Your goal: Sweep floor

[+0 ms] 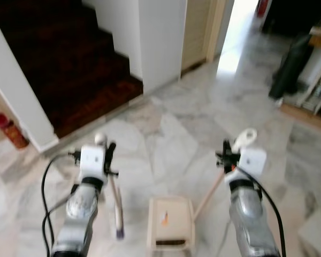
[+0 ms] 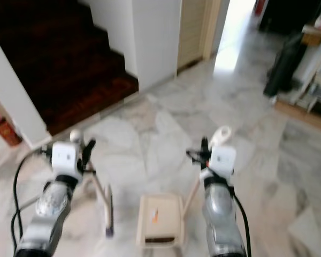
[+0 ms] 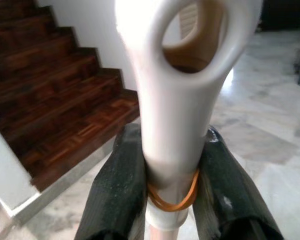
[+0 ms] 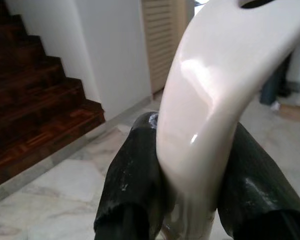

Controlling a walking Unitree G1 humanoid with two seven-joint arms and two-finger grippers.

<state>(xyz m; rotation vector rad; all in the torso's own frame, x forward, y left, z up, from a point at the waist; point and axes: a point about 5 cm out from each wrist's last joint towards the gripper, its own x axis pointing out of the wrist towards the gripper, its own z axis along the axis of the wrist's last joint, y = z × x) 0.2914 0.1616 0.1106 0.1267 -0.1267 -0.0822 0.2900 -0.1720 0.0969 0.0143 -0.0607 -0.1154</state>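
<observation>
Item 1: your left hand (image 1: pixel 109 158), raised before you at the left, fingers closed on the cream handle of the broom (image 1: pixel 116 206). In the left wrist view both black fingers (image 3: pixel 119 185) press the handle just below its hanging loop, with an orange rubber band (image 3: pixel 172 202) around the shaft between them. The shaft slants down to the broom's dark, blurred end on the marble floor (image 1: pixel 171 134), just left of the dustpan.

Item 2: your right hand (image 1: pixel 227 155), raised at the right, fingers clamped on the pale handle of the dustpan (image 1: pixel 171 222). In the right wrist view the glossy curved grip sits tight between the two fingers (image 4: pixel 135 175). The handle slants down and leftward to the beige pan, which rests on the floor between your two arms.

Item 3: surroundings. Dark wooden staircase (image 1: pixel 69 64) ahead at left, white wall (image 1: pixel 160 43) beside it, louvred door (image 1: pixel 195 32) and a bright doorway beyond. Red bottle-like object (image 1: pixel 10 131) at far left; dark upright object (image 1: pixel 289 67) and shelving at far right, both blurred.
</observation>
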